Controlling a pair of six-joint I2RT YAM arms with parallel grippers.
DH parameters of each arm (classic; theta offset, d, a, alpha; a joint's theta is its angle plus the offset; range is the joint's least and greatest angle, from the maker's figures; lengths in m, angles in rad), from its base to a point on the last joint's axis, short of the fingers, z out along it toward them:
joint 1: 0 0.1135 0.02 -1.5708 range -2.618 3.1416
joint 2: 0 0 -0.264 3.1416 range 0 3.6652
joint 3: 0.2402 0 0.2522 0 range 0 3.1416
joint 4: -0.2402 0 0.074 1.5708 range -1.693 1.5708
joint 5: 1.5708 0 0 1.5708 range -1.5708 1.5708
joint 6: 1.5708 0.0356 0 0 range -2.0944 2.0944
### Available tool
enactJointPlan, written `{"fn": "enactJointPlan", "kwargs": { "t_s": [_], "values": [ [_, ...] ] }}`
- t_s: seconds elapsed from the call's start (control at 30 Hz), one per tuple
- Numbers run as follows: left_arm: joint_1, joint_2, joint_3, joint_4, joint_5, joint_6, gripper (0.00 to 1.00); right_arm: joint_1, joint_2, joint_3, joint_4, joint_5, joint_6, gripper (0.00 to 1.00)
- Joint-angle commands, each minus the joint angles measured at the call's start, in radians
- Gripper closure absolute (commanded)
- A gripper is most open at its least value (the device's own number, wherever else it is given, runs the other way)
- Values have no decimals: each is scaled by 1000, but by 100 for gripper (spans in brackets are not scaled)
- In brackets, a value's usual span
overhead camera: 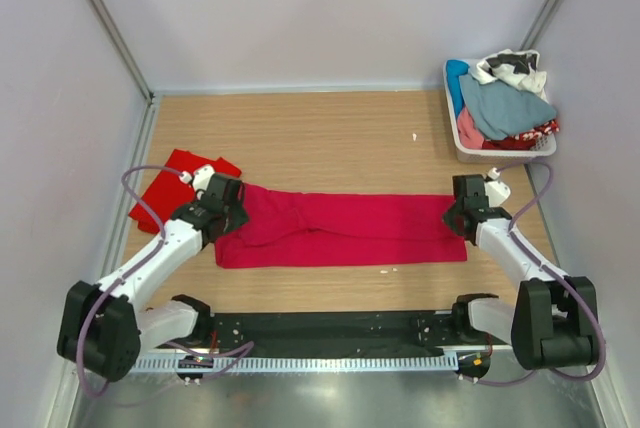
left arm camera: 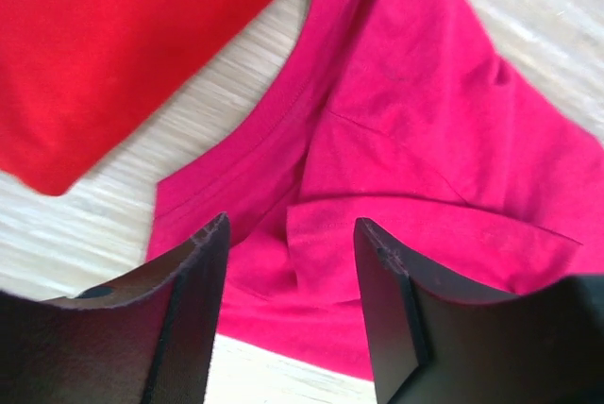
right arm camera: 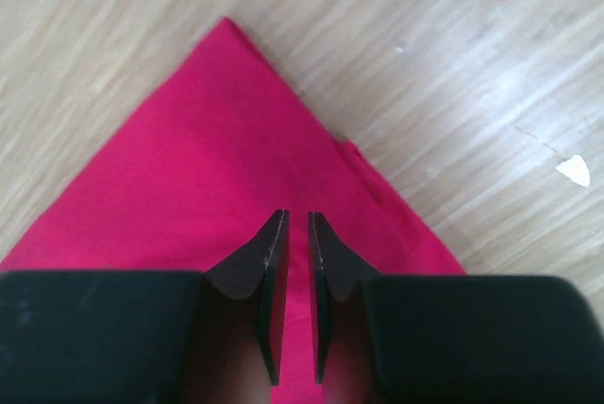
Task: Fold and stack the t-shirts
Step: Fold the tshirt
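On the wooden table [overhead camera: 330,128], crimson t-shirt [overhead camera: 340,233]

Bright, even light; the right hand [right arm camera: 298,227] blurs close up.

The left gripper [left arm camera: 293,225] fills the bottom of the frame, its two dark, wedge-shaped fingers [left arm camera: 193,310] standing well apart. Both tips hang over a deep raspberry-crimson cloth t-shirt [left arm camera: 425,140], which lies rumpled beneath them and runs off to the right. A stitched band [left arm camera: 255,140] curves along its left edge, with soft folds just beside it. In the upper left lies a brighter scarlet red cloth t-shirt [left arm camera: 113,36], flat, one corner pointing down-left. A strip of pale wood-grain tabletop [left arm camera: 189,111] shows between the two garments.
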Motion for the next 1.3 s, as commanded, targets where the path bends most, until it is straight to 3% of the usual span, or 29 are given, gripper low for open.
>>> {"fn": "enactJointPlan", "kwargs": {
  "t_s": [0.0,0.07,0.3,0.4,0.53,0.63,0.77,0.9,1.1,1.27],
  "values": [
    [40,70,36,87,95,26,45,-52,0,-35,-10,-2,87,87],
    [72,131,52,113,123,36,48,-99,16,-37,-29,19,87,95],
    [126,243,127,152,152,43,50,-123,-62,0,-61,141,60,98],
    [128,298,165,155,147,52,52,-123,-93,0,-10,54,-22,89],
    [131,384,216,143,126,59,60,-90,-66,43,52,-71,-97,71],
    [141,449,237,141,112,59,63,-8,-17,90,77,-135,-151,68],
    [164,516,292,147,114,81,64,153,31,159,68,-93,-183,66],
    [200,570,345,110,107,95,66,174,31,158,99,-120,-158,65],
    [307,572,297,182,213,111,66,186,42,132,169,-207,-171,61],
    [397,576,262,219,270,114,65,330,161,228,165,-249,-246,52]
  ]
}}
